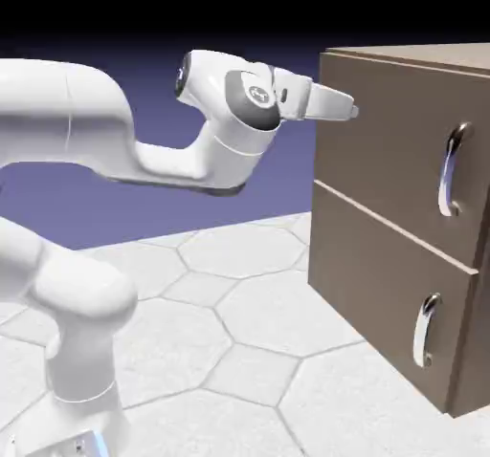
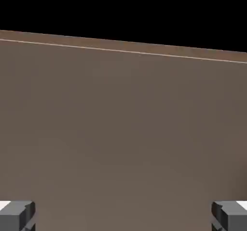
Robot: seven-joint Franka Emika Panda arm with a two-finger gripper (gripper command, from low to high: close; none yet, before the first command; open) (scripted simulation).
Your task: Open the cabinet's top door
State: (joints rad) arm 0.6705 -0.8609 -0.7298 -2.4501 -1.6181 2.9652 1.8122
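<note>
The brown cabinet (image 1: 435,56) stands at the exterior view's right. Its top door (image 1: 388,154) carries a long curved chrome handle (image 1: 454,168) near its right side. My gripper (image 1: 350,110) points at the door's upper left corner, close to the wood and far from the handle. In the hand view the door's brown face (image 2: 123,128) fills the picture below a pale top edge line. My gripper (image 2: 123,218) is open, its grey fingertips (image 2: 17,214) wide apart with nothing between them. No handle shows in the hand view.
Below the top door sits the lower panel (image 1: 378,293) with its smaller handle (image 1: 426,329). The white arm (image 1: 182,159) stretches in from the left over the pale hexagon-patterned floor (image 1: 249,312).
</note>
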